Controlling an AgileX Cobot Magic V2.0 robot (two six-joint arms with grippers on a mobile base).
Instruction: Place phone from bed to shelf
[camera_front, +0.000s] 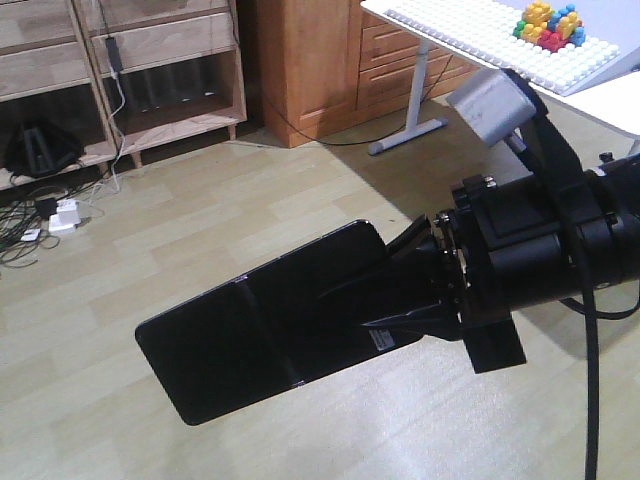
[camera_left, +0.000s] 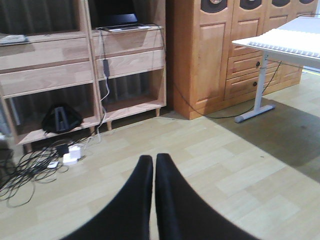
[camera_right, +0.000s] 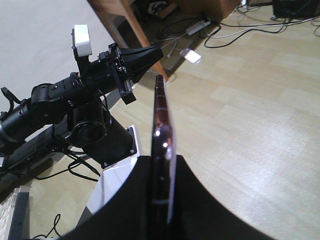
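The phone, thin, glossy black and with a seam across its middle, is held in the air over the wooden floor. My right gripper is shut on its right end. In the right wrist view the phone stands edge-on between the two black fingers of my right gripper, its pinkish edge showing. My left gripper is shut with nothing in it, and it also shows at upper left as the left gripper. The pale-wood shelf stands beyond the floor; the same shelf is at upper left. The bed is out of view.
An orange-brown cabinet stands right of the shelving. A white table with coloured bricks is at right on a grey leg. Cables and white adapters lie on the floor by a black bag. A laptop sits on the shelving.
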